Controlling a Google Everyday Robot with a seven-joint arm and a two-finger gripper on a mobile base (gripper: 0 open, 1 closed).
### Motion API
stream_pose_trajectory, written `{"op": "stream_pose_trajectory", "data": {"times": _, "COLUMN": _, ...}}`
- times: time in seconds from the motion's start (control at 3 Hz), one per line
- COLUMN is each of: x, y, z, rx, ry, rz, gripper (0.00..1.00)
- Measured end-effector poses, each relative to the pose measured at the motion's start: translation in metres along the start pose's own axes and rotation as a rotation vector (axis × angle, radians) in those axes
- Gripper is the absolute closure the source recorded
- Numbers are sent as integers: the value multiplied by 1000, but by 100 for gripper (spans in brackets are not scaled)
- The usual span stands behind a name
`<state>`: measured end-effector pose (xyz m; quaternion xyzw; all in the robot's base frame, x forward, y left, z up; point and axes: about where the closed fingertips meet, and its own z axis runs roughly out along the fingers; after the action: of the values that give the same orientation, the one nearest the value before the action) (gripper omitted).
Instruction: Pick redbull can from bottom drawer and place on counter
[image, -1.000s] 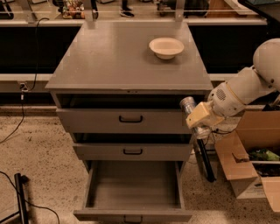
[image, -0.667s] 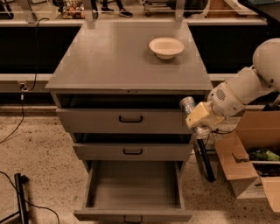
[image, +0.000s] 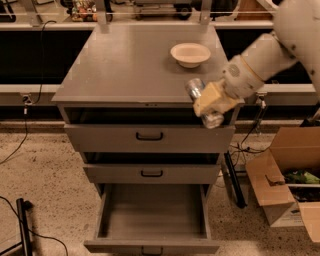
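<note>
Silver redbull can (image: 213, 119): pinched crosswise in the hand (image: 207, 101), tilted, both shiny ends sticking out.
hand: cream fingers pressed onto the can, at the near right corner of the surface (image: 130, 65).
bottom drawer (image: 152, 245): pulled open, below and left of the can.
bowl (image: 190, 54): on the surface, beyond the hand.

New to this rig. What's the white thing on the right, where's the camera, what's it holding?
One camera, looking down at the front of a grey cabinet; its mount is not known. The white thing is a robot arm ending in a two-finger claw. The claw is shut on a slim silver metal can, held tilted at the front right edge of the flat grey counter. A round cream bowl sits on that counter. The wide grey bottom drawer is pulled open. An open cardboard box stands on the floor, right.
</note>
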<state>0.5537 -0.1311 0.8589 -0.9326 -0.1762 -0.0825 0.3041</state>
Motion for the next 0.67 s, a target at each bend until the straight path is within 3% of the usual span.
{"op": "stream_pose_trajectory", "data": {"times": 0.33, "x": 57, "y": -13, "z": 1, "rx": -2, "ry": 29, "rz": 13, "gripper": 100}}
{"op": "stream_pose_trajectory", "data": {"times": 0.67, "x": 108, "y": -5, "z": 6, "rx": -3, "ry": 75, "rz": 80, "gripper": 100}}
